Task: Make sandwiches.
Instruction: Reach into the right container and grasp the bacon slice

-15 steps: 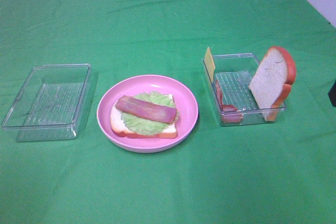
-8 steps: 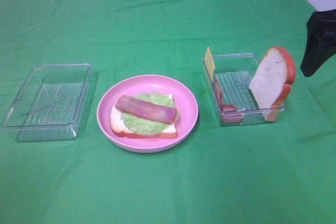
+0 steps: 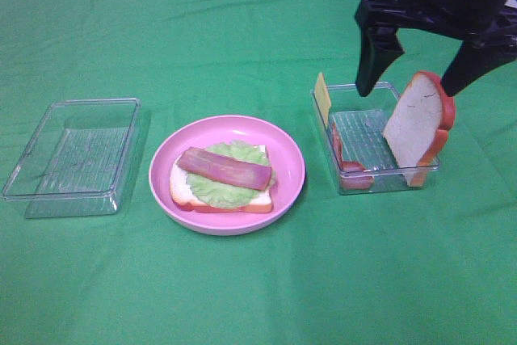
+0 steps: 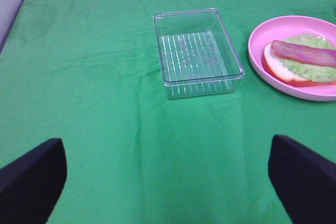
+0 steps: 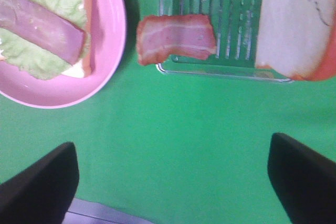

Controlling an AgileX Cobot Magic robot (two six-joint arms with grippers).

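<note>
1. Right hand had swung in over the right tray — spread wide apart, gripping nothing.
2. Left hand also spread apart, idle.
3. Sandwich sat half-built on pink plate — yellow cheese slice likely next.

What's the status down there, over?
Right gripper above tray, jaws open, empty. Left gripper open, empty. Sandwich on plate, bacon topmost; second slice leaning in tray. Nothing blocks the slice.

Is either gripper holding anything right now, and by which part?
Nothing is held: the right gripper is open above the right tray, the left gripper open over the green cloth.
</note>
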